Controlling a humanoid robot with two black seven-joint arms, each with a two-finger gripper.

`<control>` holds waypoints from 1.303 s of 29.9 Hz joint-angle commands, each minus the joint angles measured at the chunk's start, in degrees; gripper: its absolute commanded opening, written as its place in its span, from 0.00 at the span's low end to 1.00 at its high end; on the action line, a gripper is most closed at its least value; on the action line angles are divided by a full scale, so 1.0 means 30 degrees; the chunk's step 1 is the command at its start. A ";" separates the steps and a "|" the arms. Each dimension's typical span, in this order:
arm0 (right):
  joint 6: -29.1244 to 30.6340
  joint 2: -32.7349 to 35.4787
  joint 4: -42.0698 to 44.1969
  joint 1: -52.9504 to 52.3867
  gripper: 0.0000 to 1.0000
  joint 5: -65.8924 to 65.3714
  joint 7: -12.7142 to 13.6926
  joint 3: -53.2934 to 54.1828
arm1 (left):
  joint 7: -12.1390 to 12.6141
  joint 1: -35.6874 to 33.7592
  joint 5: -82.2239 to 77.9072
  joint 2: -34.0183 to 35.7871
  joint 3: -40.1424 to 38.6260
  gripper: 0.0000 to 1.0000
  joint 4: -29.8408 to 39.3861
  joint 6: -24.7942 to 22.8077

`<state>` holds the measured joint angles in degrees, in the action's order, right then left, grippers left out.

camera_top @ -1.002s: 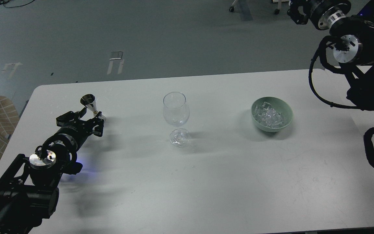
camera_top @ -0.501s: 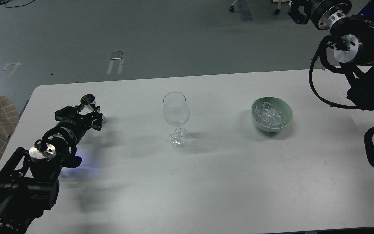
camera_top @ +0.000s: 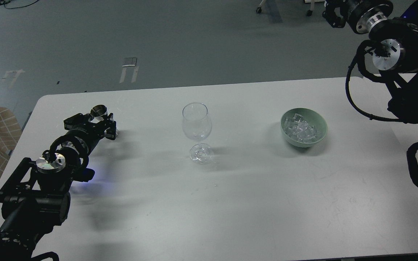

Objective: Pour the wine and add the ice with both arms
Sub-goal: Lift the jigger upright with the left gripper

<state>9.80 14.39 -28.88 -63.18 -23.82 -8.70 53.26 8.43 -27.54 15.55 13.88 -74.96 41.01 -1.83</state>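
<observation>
1. The left gripper sits low over the table's left part with its dark fingers on either side of a small metal jigger; they stand apart around it, but whether they press on its stem is too dark to tell.
2. The jigger's open silver cup shows just above the fingers; no wine can be made out in it.
3. The left arm stretches back from there to the lower left corner.
4. The right gripper is up at the top edge, beyond the table; it is small and dark, so how its fingers stand cannot be told, and nothing shows in it.
5. The wine glass stands upright mid-table, well apart from both grippers.
6. The ice lies heaped in a green bowl to the glass's right on the white table.
</observation>
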 commanded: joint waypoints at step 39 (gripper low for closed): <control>0.0014 0.0036 -0.0040 0.0173 1.00 0.0000 0.0029 -0.0028 | 0.0030 -0.1102 0.0148 0.0148 -0.0297 0.21 -0.0165 -0.2901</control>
<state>9.85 14.51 -29.00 -62.74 -23.82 -8.67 53.17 8.45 -31.14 15.98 14.19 -75.31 39.60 -7.89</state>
